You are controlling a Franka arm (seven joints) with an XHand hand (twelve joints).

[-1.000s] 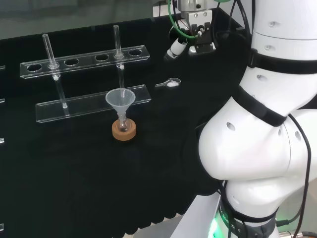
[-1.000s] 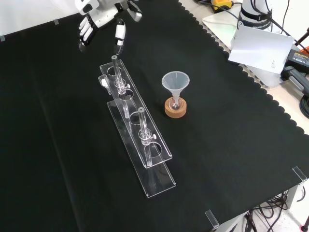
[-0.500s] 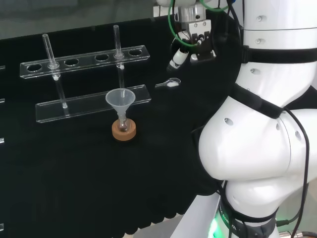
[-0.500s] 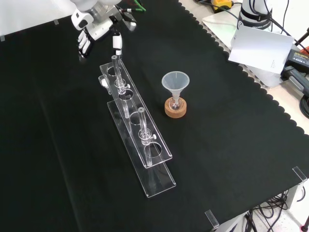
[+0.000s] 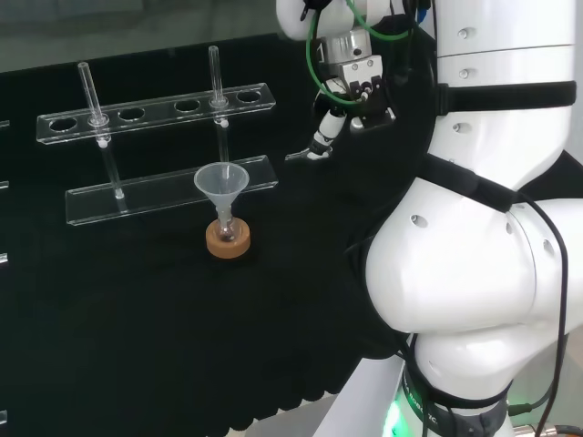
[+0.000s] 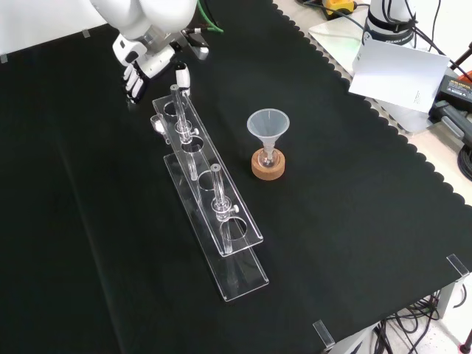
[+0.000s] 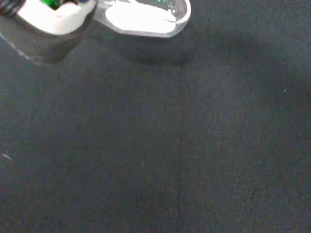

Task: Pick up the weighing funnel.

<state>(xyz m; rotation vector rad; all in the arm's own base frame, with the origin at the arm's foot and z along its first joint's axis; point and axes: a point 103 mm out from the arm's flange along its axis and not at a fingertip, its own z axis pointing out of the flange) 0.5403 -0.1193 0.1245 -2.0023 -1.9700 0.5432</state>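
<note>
Hand (image 6: 150, 60): hung over the cloth's (image 6: 354, 192) far part in the front view, fingers relaxed and apart, nothing held.
Weighing funnel (image 5: 299, 157): lay on the cloth just beside the rack's (image 6: 225, 225) far end, under the fingers; contact unclear.
Funnel (image 6: 268, 124): stood in its flask on the cork ring (image 6: 267, 169), right of the rack.

You look down on a black cloth (image 6: 346, 221) with a scalloped edge. Right of it in the front view, cables (image 6: 466, 158) cross a pale surface (image 6: 442, 188).
</note>
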